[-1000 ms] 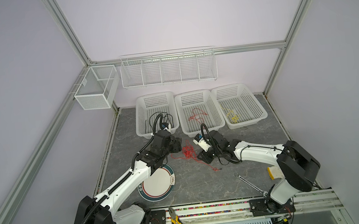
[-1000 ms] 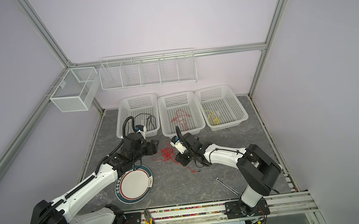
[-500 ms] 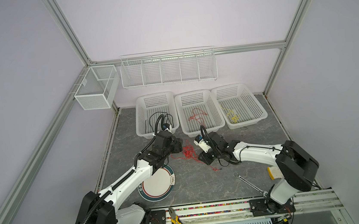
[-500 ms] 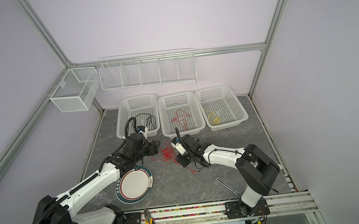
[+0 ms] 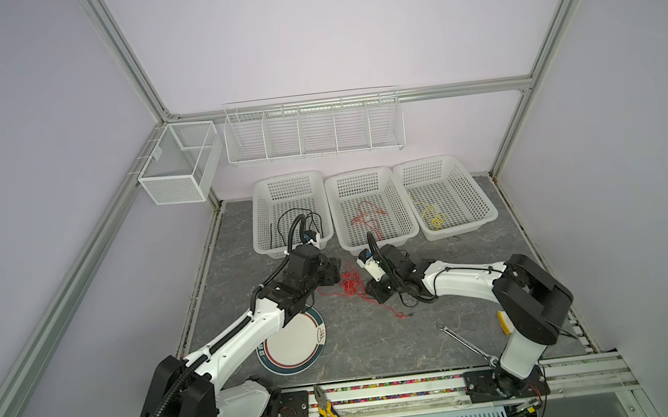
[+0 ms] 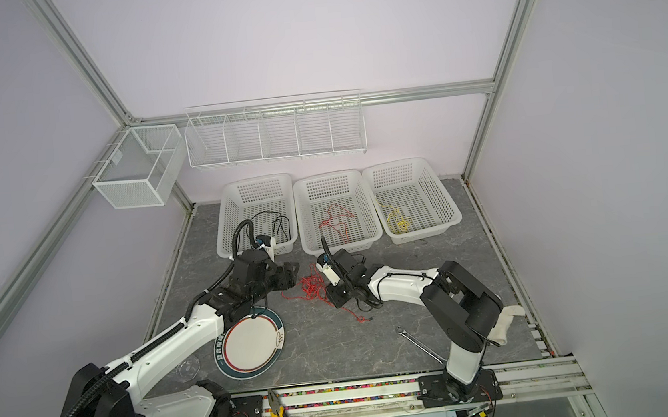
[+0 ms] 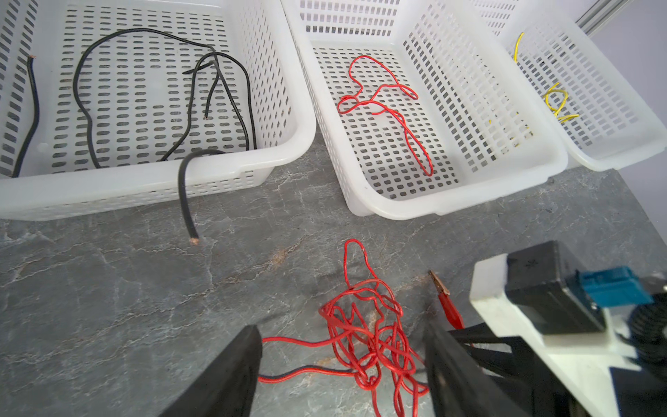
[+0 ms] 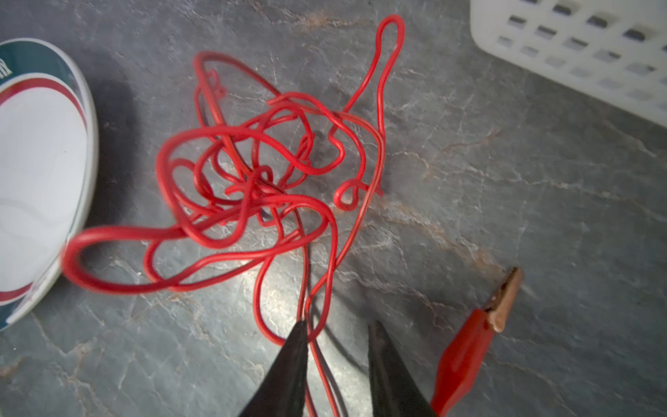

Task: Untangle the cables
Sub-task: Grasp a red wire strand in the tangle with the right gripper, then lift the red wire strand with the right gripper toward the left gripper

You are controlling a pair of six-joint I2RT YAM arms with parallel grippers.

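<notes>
R tool (image 8: 338, 325) closing on tail strands of red tangle (image 8: 252, 180)
R jaws narrower than a sec ago, gap left, two red strands between, prob. not pinched yet. L tool (image 7: 343, 330) wide open, empty, straddling tangle on desk (image 7: 108, 289). Farther back, sorted cables (image 7: 382, 104) in baskets (image 7: 451, 207). Means grab's starting; pull-apart likely next.

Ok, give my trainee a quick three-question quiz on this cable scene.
1. True or false: the left gripper is shut on the red tangle.
2. The red tangle lies: A in a basket; B on the table; C in the wall rack.
3. What colour are the cables in the basket nearest the left gripper?
Key: 1 false, its jaws stand open; 2 B; 3 black cables.
</notes>
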